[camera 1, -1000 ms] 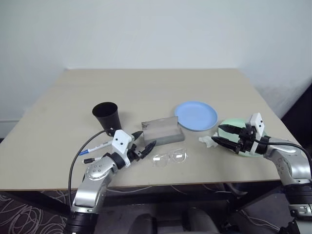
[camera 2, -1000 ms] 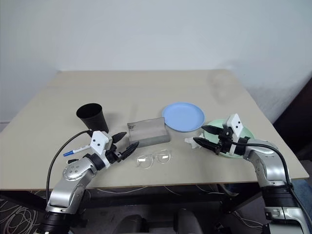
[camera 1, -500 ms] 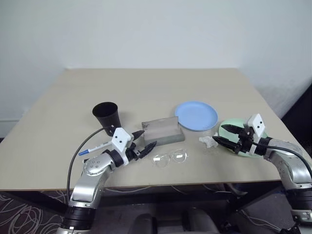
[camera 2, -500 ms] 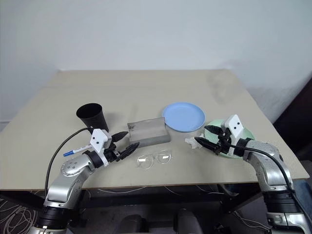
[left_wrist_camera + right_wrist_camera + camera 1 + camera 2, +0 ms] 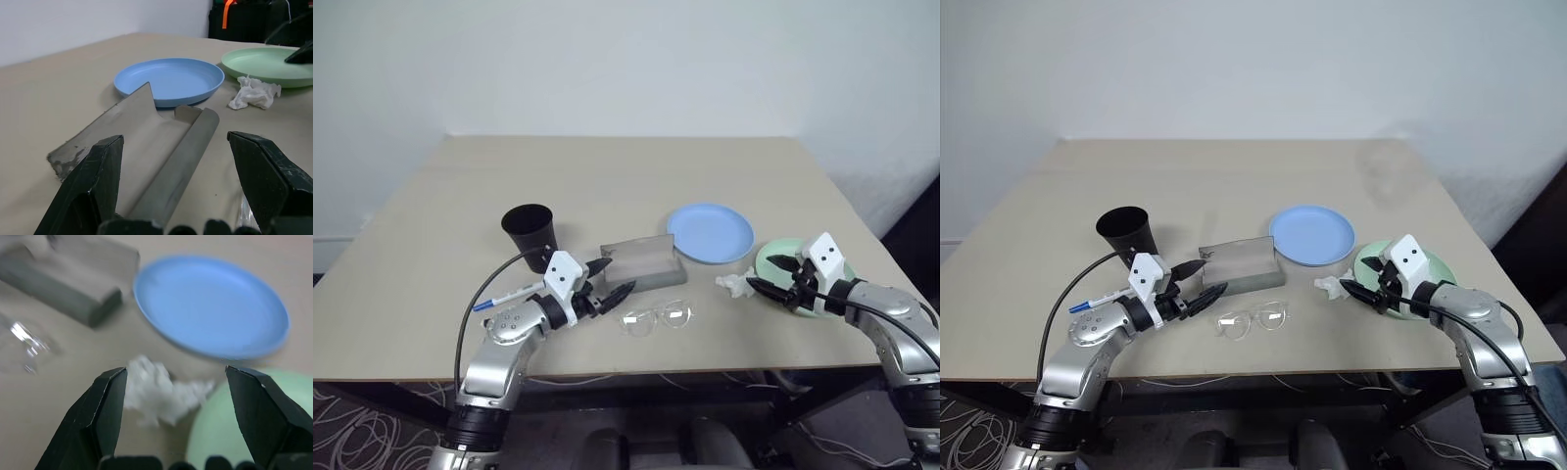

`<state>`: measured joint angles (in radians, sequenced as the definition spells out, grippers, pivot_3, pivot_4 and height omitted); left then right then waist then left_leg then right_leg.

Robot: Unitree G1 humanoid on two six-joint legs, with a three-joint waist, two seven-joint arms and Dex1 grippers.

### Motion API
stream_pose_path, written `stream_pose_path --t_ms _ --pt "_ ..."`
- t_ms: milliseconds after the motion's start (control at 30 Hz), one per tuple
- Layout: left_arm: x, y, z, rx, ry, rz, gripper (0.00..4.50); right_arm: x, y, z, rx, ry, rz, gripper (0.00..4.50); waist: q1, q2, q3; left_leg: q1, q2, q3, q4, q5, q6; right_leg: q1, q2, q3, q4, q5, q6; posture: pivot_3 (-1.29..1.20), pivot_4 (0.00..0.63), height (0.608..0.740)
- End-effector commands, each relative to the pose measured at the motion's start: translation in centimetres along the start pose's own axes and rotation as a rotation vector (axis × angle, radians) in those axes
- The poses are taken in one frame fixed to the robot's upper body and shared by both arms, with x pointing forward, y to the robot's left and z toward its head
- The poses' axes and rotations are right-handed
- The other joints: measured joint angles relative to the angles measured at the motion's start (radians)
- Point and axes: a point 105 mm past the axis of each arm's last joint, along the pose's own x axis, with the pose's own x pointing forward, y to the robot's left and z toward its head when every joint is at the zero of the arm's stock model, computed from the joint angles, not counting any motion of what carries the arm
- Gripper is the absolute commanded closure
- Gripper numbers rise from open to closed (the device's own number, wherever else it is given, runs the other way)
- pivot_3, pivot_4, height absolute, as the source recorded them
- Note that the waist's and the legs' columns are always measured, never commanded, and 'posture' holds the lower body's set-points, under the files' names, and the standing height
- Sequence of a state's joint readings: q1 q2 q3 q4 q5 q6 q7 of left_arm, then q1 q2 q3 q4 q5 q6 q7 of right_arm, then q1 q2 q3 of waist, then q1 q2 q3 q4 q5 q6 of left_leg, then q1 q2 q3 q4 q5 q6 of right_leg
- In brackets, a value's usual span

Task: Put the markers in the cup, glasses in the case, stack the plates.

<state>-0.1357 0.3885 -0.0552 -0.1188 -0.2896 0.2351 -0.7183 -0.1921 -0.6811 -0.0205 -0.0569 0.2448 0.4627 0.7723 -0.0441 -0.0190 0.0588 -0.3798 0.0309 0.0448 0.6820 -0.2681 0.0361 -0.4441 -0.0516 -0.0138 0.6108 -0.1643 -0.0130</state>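
On the tabletop [image 5: 431,206], starting at the robot's left, the marker [image 5: 506,296] lies flat beside the left arm, light and stiff; a pinch at mid-barrel should do, though it may roll. Just behind it stands the cup [image 5: 530,232], upright and likely easy to tip. The left gripper [image 5: 607,279] hovers with jaws spread and empty, aimed at the case [image 5: 644,261], whose lid stands raised. The glasses [image 5: 655,317] lie in front of the case, near the gripper; thin and clear, they look fragile and slippery, so the bridge or a temple is the safer hold, not the lenses. Further right sits the blue plate [image 5: 710,233], then a white scrap [image 5: 733,285], then the green plate [image 5: 800,286] with the right gripper [image 5: 771,277] over its near rim, jaws released and holding nothing. Both plates look rigid and light; gripping the rim suits them.

The left wrist view shows the case's open interior, which the head views hardly reveal. The right wrist view shows the scrap touching the green plate's edge. The head views alone give the marker and cup.
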Motion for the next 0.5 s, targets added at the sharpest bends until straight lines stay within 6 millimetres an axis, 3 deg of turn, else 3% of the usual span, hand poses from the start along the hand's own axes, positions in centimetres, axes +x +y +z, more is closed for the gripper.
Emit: stream_pose_path --t_ms 33,300,433,500 --pt "0.4 -0.3 1.8 0.039 -0.053 -0.007 0.93 -0.1 -1.0 -0.8 -0.027 0.065 -0.059 1.00 -0.001 0.000 0.000 0.000 0.000 0.000 0.000 0.000 0.000 0.000 0.000 0.000 0.000 0.000 0.000 0.00 0.000 0.721" --pt "0.5 -0.4 1.6 0.029 -0.055 0.000 0.93 0.6 -1.9 -3.4 -0.061 0.168 -0.113 1.00 -0.001 0.000 0.000 0.001 0.000 0.000 0.000 0.000 0.000 0.000 0.000 0.000 0.000 0.000 0.000 0.00 0.000 0.721" --pt "0.6 -0.3 1.7 0.030 -0.057 0.001 0.93 0.8 -2.2 -3.5 -0.074 0.167 -0.129 1.00 -0.001 0.000 0.000 0.001 0.000 0.000 0.001 0.000 0.000 0.001 0.000 0.001 0.000 0.000 0.000 0.00 0.000 0.721" --pt "0.6 -0.2 1.7 0.033 -0.058 0.001 0.90 1.0 -2.3 -3.7 -0.083 0.169 -0.139 1.39 -0.001 0.000 0.000 0.001 0.000 -0.001 0.001 0.000 0.000 0.001 0.000 0.001 0.000 0.000 0.000 0.00 0.000 0.721"
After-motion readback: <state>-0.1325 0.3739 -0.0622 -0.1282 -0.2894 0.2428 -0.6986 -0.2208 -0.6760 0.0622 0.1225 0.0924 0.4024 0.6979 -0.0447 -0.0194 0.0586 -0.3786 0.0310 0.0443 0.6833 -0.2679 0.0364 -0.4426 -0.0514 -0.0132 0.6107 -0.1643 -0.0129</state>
